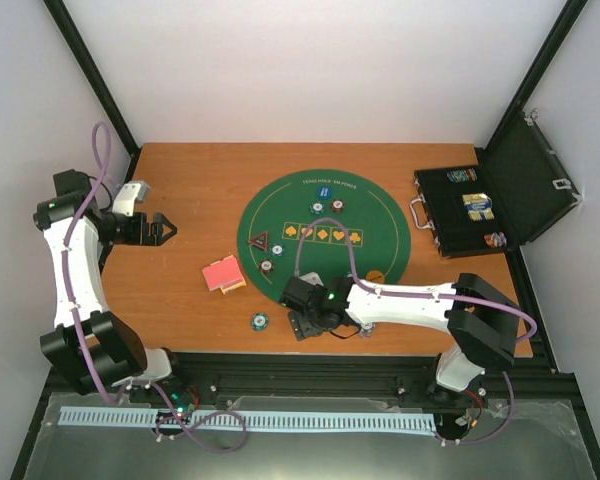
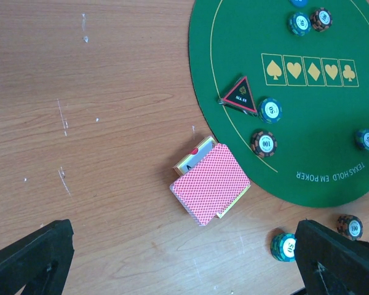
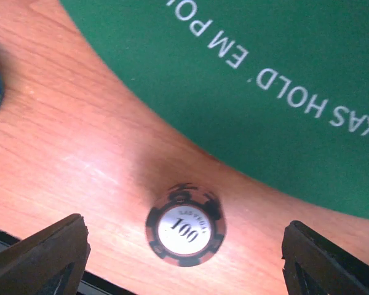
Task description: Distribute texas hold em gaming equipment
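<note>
Right fingers (image 3: pixel 43 252) released, straddling the 100 chip (image 3: pixel 184 224) on the counter (image 3: pixel 67 147) at bottom centre; left fingers (image 2: pixel 31 258) released, empty. A skewed retreat could flick the chip.

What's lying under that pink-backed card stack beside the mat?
Under the pink-red-backed playing cards, a face-up card and a yellow edge peek out; the rest is covered.

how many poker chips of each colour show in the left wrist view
teal chips: 4
brown chips: 3
total: 7
</note>
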